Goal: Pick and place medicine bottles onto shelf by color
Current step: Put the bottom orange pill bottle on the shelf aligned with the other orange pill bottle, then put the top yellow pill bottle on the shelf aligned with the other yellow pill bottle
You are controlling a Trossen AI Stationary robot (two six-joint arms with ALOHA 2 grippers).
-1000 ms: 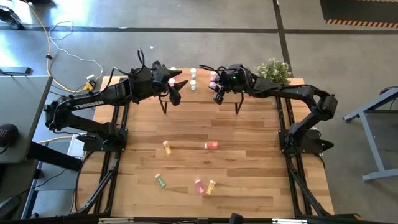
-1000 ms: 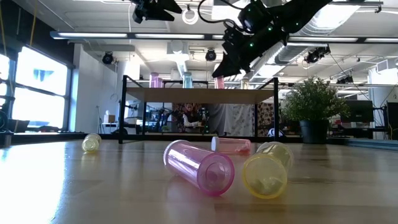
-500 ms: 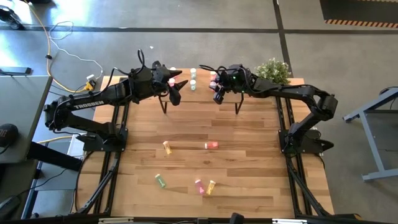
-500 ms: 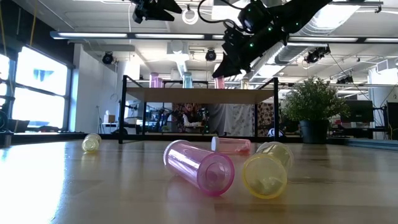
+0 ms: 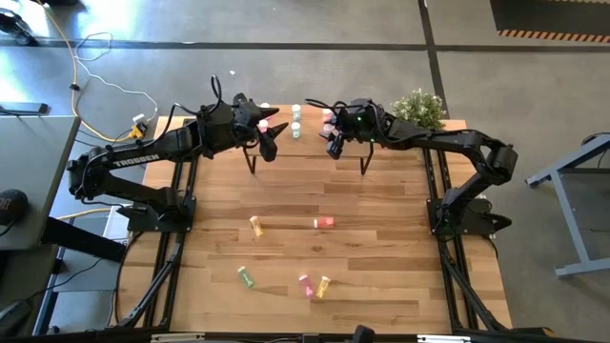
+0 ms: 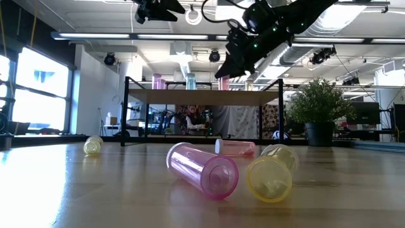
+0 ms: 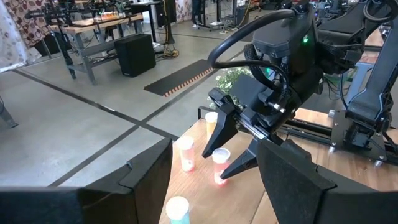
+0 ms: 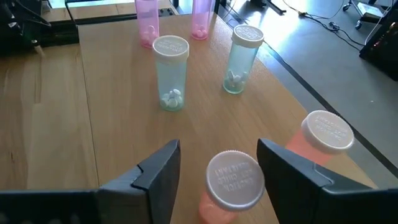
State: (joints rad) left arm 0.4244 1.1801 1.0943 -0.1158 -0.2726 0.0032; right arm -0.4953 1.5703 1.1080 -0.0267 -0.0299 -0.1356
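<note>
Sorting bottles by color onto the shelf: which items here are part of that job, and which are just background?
Job items:
- shelf
- standing bottles on the shelf
- loose bottles lying on the table
- right end effector, open around a red-orange bottle
- left end effector, open above the shelf

Background:
- potted plant
- yellow cable on the floor

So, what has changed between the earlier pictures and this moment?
Little. In the low view the fingers of the right hand appear to have spread a bit over the shelf. They now stand open on both sides of an upright red-orange bottle, not touching it, so it seems just released. Both arms, the open left hand and the loose lying bottles stayed in place.
</note>
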